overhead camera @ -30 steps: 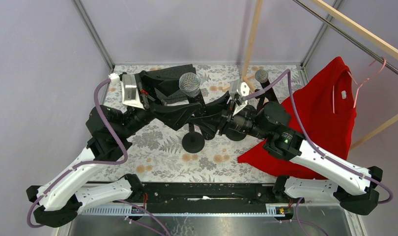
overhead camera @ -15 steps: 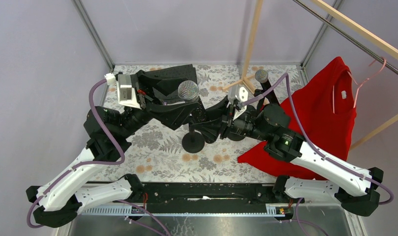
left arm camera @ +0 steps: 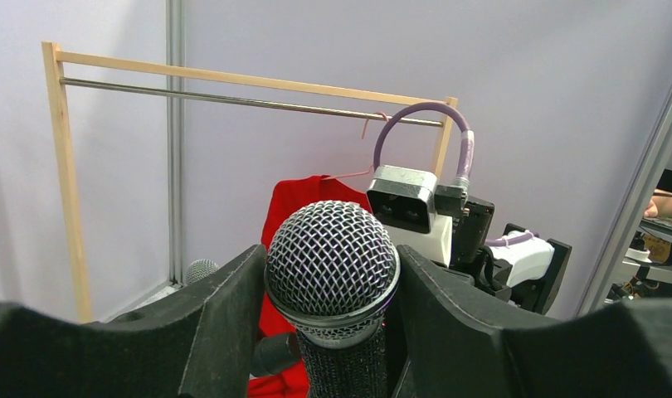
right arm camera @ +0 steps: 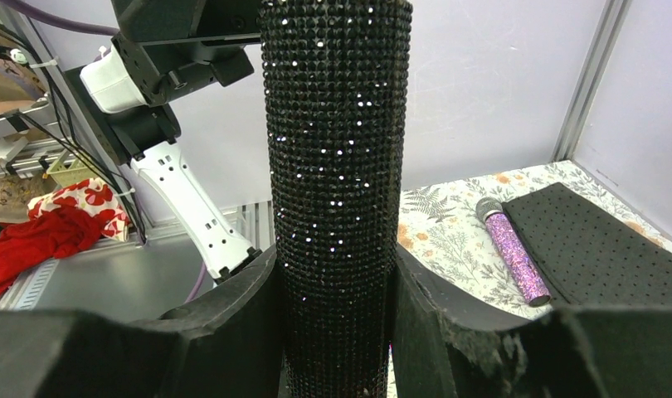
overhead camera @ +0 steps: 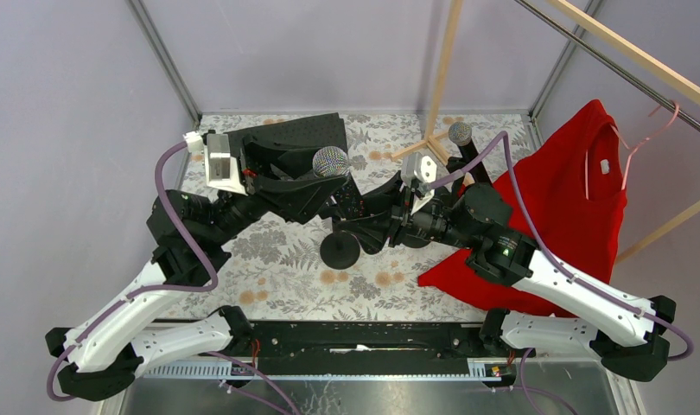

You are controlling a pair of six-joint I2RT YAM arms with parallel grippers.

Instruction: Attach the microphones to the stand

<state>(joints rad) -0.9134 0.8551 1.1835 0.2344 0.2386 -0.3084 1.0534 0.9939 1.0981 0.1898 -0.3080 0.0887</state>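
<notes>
Three mics show. One black mic (overhead camera: 330, 161) stands upright near mid-worktop, head up, with one round stand base (overhead camera: 340, 249) at its 6 o'clock. The left fingers (left arm camera: 225, 323) pinch it at the head, and the right fingers (right arm camera: 233, 332) pinch its sparkly body lower down. A second mic (overhead camera: 460, 133) leans at 1 o'clock. A purple mic (right arm camera: 511, 249) lies flat on the worktop (overhead camera: 277, 259) just beside one black mat (right arm camera: 598, 249). One red shirt (overhead camera: 571, 190) hangs at 3 o'clock.
</notes>
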